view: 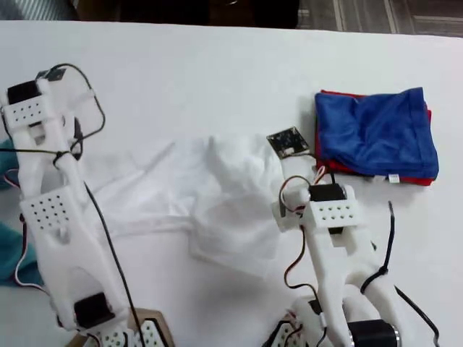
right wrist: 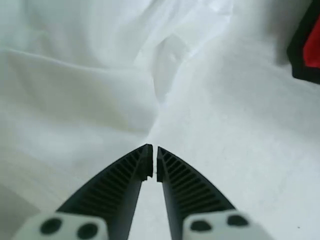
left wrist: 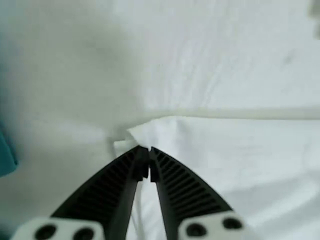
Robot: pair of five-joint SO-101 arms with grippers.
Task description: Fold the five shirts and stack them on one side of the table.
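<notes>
Left gripper (left wrist: 144,153): jaws pressing together, seemingly pinching a corner of white shirt (left wrist: 230,155). Right gripper (right wrist: 151,150): jaws meeting, holding nothing, poised at that shirt's 3 o'clock edge. White shirt lying rumpled at tabletop (view: 217,72) centre; blue shirt (view: 376,134) sitting on red shirt (view: 340,170) at 2 o'clock. Likely risk: shallow pinch slipping, one-sided pull bunching cloth.

Shirt (view: 210,195) left of stack (view: 376,134) (two shirts)
</notes>
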